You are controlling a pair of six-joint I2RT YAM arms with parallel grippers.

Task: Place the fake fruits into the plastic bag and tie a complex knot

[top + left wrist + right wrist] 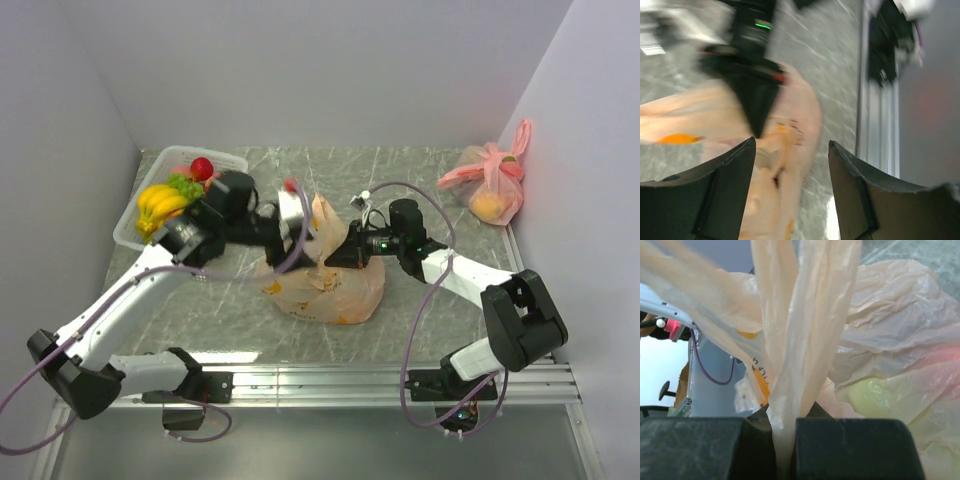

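Right gripper (pixel 785 437) pinches handle (pixel 807 330) of plastic bag (pixel 335 285): hold taut. Left gripper (pixel 791 150) spread wide above bag: centre on free handle before closing

pink tied bag (pixel 492 180): far right corner | clear tray (pixel 228 158): far left | grey marbled table (pixel 330 165)

Grey marbled tabletop (pixel 420 170) between plain white walls (pixel 330 70), a metal rail (pixel 350 385) along its near edge.
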